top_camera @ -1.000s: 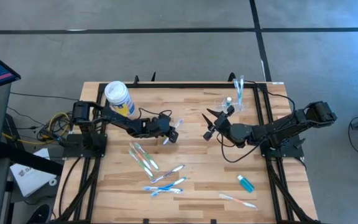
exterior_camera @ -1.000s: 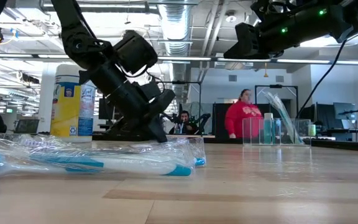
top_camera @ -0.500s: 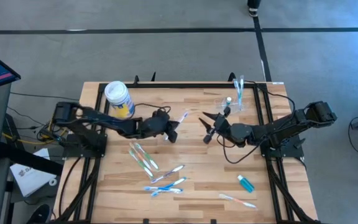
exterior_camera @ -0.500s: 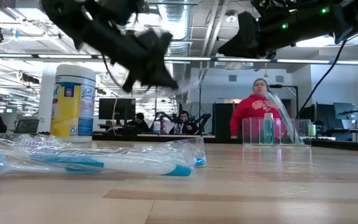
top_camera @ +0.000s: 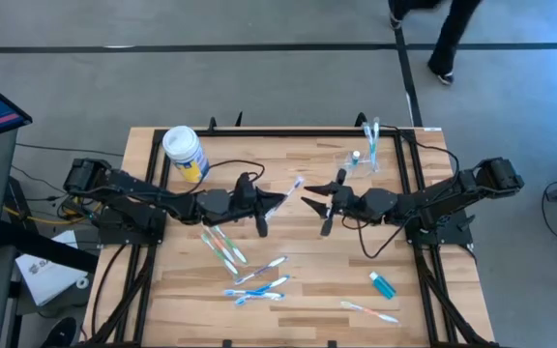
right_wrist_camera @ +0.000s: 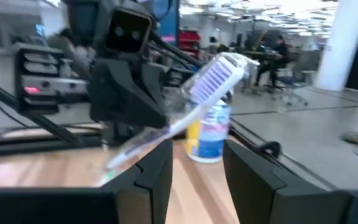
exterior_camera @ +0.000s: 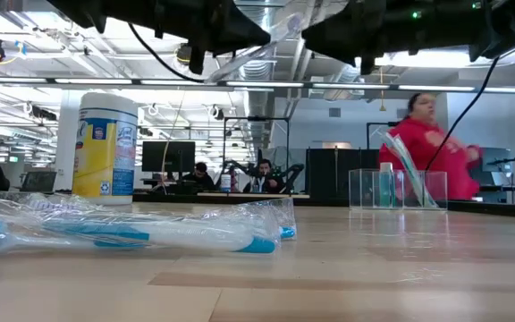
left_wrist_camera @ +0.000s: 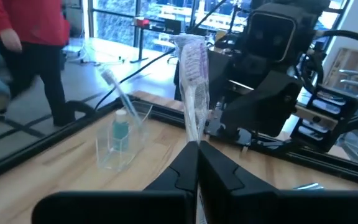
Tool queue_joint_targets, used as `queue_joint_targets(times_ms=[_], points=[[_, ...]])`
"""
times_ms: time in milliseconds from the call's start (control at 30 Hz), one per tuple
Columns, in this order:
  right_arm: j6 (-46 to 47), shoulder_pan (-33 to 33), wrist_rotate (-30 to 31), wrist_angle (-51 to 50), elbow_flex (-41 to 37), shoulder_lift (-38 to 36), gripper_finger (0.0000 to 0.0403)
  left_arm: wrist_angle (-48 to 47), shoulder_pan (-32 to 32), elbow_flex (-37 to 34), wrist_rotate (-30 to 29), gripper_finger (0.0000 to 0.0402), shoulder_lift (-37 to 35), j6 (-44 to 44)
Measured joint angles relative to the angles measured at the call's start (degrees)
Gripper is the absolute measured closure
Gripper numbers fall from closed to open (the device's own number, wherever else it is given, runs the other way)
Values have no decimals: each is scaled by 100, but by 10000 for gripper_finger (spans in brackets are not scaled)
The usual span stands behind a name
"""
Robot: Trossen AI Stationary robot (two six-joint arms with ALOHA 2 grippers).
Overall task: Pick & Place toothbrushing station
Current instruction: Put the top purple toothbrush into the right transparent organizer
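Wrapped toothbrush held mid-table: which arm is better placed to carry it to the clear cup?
Right, probably. The left gripper holds the wrapped toothbrush, but the open right gripper faces it and sits nearer the clear cup.

High view is looking straight down over the whole surface (top_camera: 307, 290). Low view is sitting at surface level, facing the room. Wrist views are facing each other; both are sharing the wrapped toothbrush (left_wrist_camera: 194, 74).
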Motion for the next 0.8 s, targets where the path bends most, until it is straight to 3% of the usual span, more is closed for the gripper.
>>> queue_joint_targets(times_ms=[400, 800], points=[[406, 2, -893, 448, 0, 0, 272, 485, -132, 0, 342, 401, 0, 356], [701, -34, -1200, 637, 0, 0, 272, 744, -132, 0, 843, 401, 4, 507]])
